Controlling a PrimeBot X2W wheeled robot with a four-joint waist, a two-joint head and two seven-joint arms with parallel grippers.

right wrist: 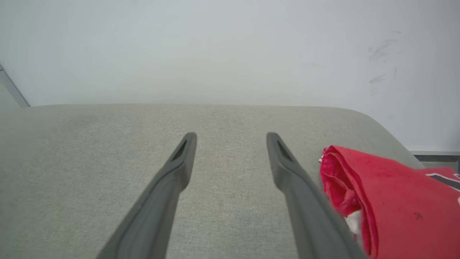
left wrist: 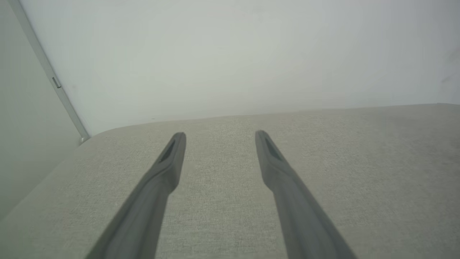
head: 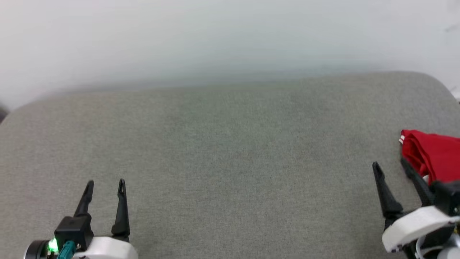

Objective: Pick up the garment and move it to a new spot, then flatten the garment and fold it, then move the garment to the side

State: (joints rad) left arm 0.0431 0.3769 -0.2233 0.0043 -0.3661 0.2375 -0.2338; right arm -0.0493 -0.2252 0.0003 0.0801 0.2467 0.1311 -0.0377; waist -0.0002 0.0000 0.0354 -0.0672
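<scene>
Our left gripper (head: 106,182) stands open and empty over the bare grey cushion (head: 230,154), well apart from the shirt (head: 435,154). Our right gripper (head: 390,163) is open too and holds nothing, its outer finger just beside the red cloth. The shirt lies in stacked layers at the cushion's right edge. We judge it either folded and set aside, or waiting for pickup. If the latter, we must swing right and pinch its near edge.
</scene>
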